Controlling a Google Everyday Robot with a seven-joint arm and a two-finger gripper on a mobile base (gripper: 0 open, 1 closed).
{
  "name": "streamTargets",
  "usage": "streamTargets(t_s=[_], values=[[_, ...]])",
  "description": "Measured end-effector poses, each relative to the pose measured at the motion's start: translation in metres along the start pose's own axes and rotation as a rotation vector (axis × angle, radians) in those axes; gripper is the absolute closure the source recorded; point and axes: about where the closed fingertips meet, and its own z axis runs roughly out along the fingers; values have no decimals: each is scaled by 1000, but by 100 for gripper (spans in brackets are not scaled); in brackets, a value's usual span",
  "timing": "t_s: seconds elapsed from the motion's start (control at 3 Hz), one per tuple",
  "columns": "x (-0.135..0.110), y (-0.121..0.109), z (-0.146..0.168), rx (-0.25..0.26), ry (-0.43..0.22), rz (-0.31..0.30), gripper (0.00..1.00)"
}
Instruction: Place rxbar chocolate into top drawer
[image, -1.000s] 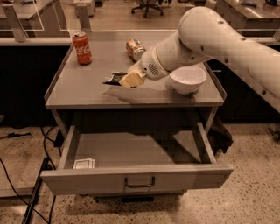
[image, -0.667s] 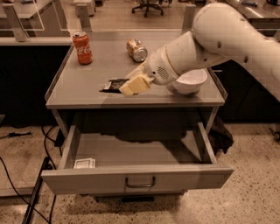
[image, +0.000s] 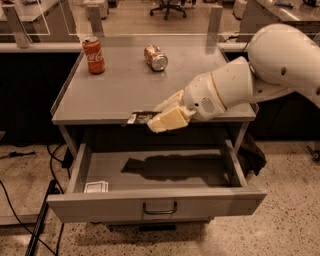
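While the rxbar chocolate juts out leftward, dark with a pale end, it sits above the back of the open top drawer, level with the tabletop's front edge. The gripper has its cream fingers clamped on it. A small white packet lies in the drawer's front left corner. Farther behind the drawer, on the tabletop, a red can stands and a silver can lies tipped.
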Motion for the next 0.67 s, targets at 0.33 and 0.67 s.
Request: streamTargets(t_s=[0.33,0.67], values=[[65,5,18,13,2,70,100],[65,5,18,13,2,71,100]])
